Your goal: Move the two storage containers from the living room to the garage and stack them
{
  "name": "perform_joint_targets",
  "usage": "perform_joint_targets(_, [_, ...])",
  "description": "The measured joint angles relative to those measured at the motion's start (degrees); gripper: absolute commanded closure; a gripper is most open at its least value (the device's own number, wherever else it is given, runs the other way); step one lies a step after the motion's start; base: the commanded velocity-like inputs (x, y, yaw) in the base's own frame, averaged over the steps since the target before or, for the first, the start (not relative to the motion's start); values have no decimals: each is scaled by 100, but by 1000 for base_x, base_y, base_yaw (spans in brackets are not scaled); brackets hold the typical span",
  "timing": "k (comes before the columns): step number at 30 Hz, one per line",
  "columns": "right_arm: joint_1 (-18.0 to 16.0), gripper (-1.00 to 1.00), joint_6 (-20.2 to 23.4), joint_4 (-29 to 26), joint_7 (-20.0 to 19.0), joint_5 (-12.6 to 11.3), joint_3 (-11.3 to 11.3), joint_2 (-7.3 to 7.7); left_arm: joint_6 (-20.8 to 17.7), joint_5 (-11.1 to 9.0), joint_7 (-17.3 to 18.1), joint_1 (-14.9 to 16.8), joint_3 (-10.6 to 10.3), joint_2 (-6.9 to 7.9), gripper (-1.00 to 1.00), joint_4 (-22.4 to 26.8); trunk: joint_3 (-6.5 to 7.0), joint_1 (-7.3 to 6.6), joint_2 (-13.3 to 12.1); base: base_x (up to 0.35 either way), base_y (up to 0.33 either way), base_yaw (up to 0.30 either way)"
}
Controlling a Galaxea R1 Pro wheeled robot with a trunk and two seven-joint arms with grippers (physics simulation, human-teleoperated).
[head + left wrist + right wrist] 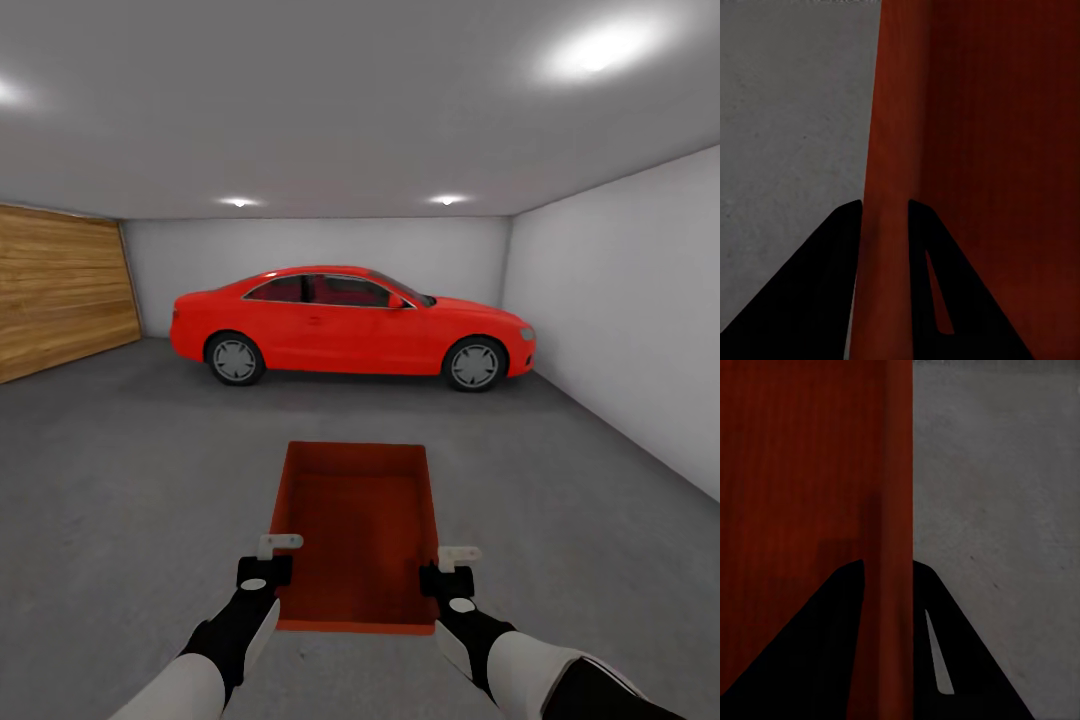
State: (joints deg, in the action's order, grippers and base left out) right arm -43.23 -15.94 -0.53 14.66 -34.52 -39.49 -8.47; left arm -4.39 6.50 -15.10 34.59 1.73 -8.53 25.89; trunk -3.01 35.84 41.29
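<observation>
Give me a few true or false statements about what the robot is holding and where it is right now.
1. Both grippers clamp opposite side walls of the open orange-red rectangular storage container. True: the left gripper and right gripper each pinch a wall.
2. A second container sits inside it. False: its inside is empty.
3. A red car stands ahead, side-on. True.
4. The floor is light wood plank. False: it is dark grey concrete.
5. The wall on the robot's right is wood. False: the wood panel is on its left.
</observation>
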Motion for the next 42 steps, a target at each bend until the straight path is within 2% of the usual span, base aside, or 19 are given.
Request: perform_joint_targets(42, [2,100,-2,-8,0,-4,-1,2,0,5,1,0,1,0,100,5,0,0,0,321,0,0])
